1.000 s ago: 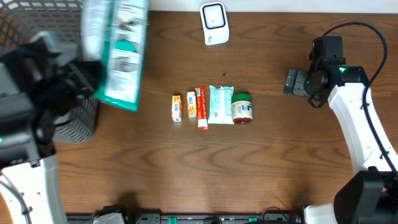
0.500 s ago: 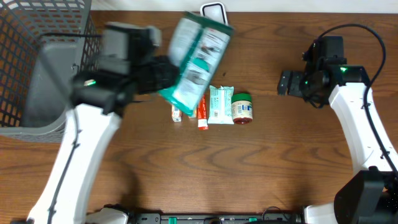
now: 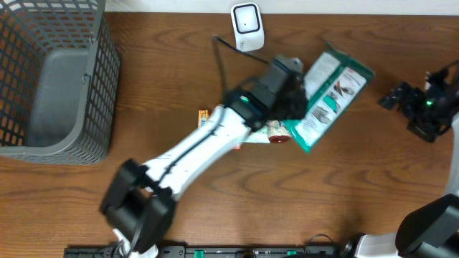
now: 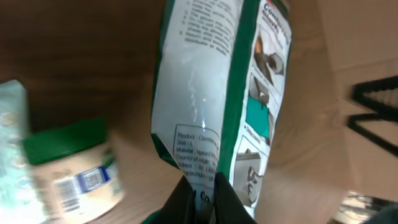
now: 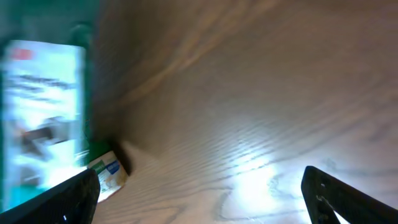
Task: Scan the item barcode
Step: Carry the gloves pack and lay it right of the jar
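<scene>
Brown wood table (image 3: 344,193) from overhead, basket (image 3: 100,86) at left, scanner (image 3: 247,26) at far edge, left gripper (image 3: 295,97) clamped on bag (image 3: 333,93) right of centre. From left wrist, unseen overhead: barcode on jar (image 4: 74,168) beside bag's pinched edge. From right wrist: right gripper (image 5: 199,199) spread wide.

Basket (image 3: 100,86): we see it far left on the table (image 3: 287,208).
Scanner (image 3: 247,27): we find it back centre.
Packet (image 3: 331,89): we see it left of the jar (image 4: 71,165).
</scene>
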Robot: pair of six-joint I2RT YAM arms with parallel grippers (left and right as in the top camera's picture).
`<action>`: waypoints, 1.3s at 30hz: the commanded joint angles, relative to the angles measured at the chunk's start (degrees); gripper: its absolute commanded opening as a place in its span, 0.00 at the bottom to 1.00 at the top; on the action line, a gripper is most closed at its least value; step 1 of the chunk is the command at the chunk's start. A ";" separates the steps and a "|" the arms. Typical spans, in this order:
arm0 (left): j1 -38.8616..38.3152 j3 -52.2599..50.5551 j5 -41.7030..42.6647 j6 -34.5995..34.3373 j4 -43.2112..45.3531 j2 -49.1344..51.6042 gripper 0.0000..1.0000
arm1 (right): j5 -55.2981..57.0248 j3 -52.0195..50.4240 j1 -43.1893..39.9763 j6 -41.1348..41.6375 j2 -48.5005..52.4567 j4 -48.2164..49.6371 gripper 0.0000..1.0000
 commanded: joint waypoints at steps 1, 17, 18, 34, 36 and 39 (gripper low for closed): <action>-3.19 -0.13 -10.47 -12.61 0.68 4.20 0.07 | -2.38 0.44 -1.86 -0.81 -0.39 -0.28 0.99; -5.75 -0.13 -18.86 -18.78 6.29 10.05 0.08 | -2.54 -7.02 0.33 0.07 -0.37 6.82 0.99; -5.77 -0.13 -18.88 -18.78 6.29 10.08 0.08 | -2.58 -7.08 0.48 0.04 -0.37 6.84 0.99; -6.05 -0.13 -18.12 -18.95 8.15 10.69 0.26 | -2.58 -7.08 2.01 0.04 -0.37 7.06 0.99; -6.05 -0.11 -17.57 -18.86 8.61 10.69 0.45 | -2.58 -7.08 2.03 0.04 -0.37 7.04 0.99; -6.03 -0.11 -16.72 -17.84 9.38 10.56 0.55 | -2.58 -7.08 2.03 0.04 -0.37 7.02 0.99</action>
